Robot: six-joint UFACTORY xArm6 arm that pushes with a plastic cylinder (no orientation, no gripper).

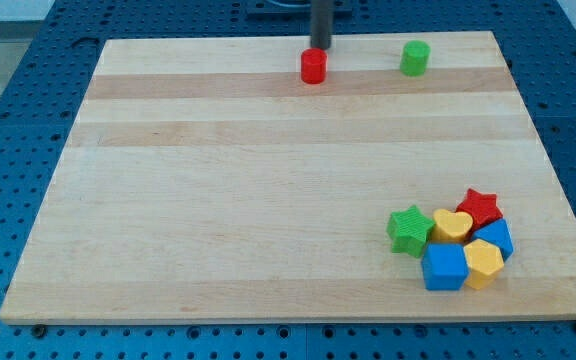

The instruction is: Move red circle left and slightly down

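The red circle [314,67] stands on the wooden board [218,200] near the view's top, a little right of the middle. My tip [320,47] is just above it and slightly to its right, touching or nearly touching its upper edge. The rod runs up out of the view's top. A green circle [415,58] stands well to the red circle's right, near the board's top edge.
A cluster sits at the view's bottom right: a green star [409,230], a yellow heart [453,226], a red star [480,208], a blue cube [444,267], a yellow block [483,263] and a blue block [498,238].
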